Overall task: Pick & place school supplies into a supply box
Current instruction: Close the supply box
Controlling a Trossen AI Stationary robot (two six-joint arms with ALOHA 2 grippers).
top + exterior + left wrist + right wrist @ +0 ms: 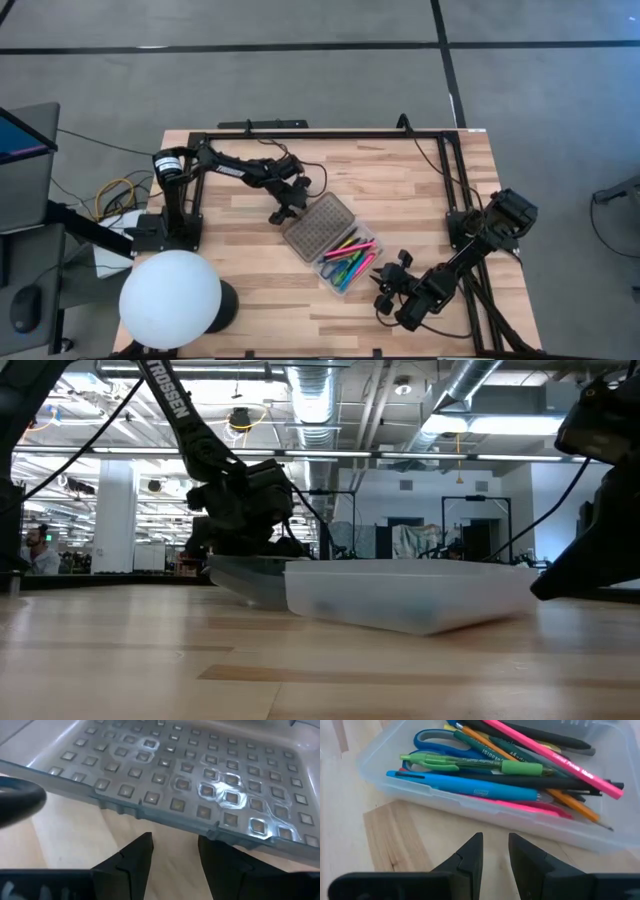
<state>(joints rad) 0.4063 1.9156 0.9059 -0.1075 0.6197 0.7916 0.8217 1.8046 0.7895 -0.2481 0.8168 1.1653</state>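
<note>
Looking straight down, a light wooden table (250, 290) carries 2 dark robot arms and, near its middle, the supply box (335, 243), a small translucent plastic case lying open. Its grey-tinted lid (319, 225), covered in a grid of small squares, is folded back flat toward the left arm, and the clear tray (485, 812) lies on the side nearer the right arm. The tray holds the school supplies (350, 262): a blue pen (465, 786), a green pen (480, 765), a long pink pencil (555, 756), an orange pencil (570, 800), dark pens and blue-handled scissors (432, 737), all lying lengthwise and overlapping. The left gripper (282, 211) sits just beside the outer edge of the lid; in the left wrist view its 2 dark fingers (130, 862) stand apart with nothing between them, the lid's edge just ahead of them. The right gripper (392, 272) is near the tray's other side, its fingers (470, 857) separated by a narrow gap and clamped on nothing, bare wood below them. A large white sphere (171, 299) rests at the table corner near the left arm's base. From table height, the box (410, 595) shows as a low, cloudy shape between the 2 arms.
</note>
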